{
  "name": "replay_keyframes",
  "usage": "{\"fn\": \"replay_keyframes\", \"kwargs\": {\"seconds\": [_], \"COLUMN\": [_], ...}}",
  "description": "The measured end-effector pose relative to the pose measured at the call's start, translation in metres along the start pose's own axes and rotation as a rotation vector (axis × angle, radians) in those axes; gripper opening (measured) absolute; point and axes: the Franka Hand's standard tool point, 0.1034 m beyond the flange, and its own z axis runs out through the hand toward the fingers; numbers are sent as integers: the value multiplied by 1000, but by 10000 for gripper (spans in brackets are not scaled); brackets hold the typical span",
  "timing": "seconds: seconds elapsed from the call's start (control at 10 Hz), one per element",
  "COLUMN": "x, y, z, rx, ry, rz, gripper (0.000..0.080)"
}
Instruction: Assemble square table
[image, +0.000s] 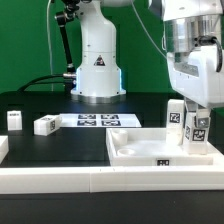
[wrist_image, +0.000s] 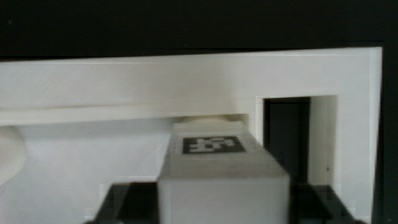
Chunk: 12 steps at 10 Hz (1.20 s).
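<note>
The square table top (image: 140, 150), a white tray with a raised rim, lies at the exterior view's right. My gripper (image: 197, 112) hangs over its near right corner, shut on a white tagged leg (image: 198, 129) that points down into the tray. A second leg (image: 176, 114) stands upright just beside it. In the wrist view the held leg (wrist_image: 221, 165) runs between my black fingers (wrist_image: 132, 206), tag facing the camera, with the table top's rim (wrist_image: 160, 80) beyond it. Two more legs (image: 14, 120) (image: 45, 124) lie on the black surface at the exterior view's left.
The marker board (image: 100, 120) lies flat in front of the arm's white base (image: 97, 70). A long white rail (image: 80, 182) borders the near edge of the black surface. Cables trail behind the base at the exterior view's left.
</note>
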Motion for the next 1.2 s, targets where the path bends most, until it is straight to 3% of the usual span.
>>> {"fn": "replay_keyframes", "kwargs": {"seconds": [0.1,0.3,0.4,0.5,0.7,1.2], "x": [0,3,2,0,-4,-4], "y": [0,2,1,3,2,3], "z": [1,1,2,3,4,4], "rx": [-1,-37,-27,-40,-21,-31], "ry": [0,-3,-1,-3,-2,-3], "rz": [-6,-159,-166,-224,-363,-718], "gripper": [290,578,578,636,648,648]}}
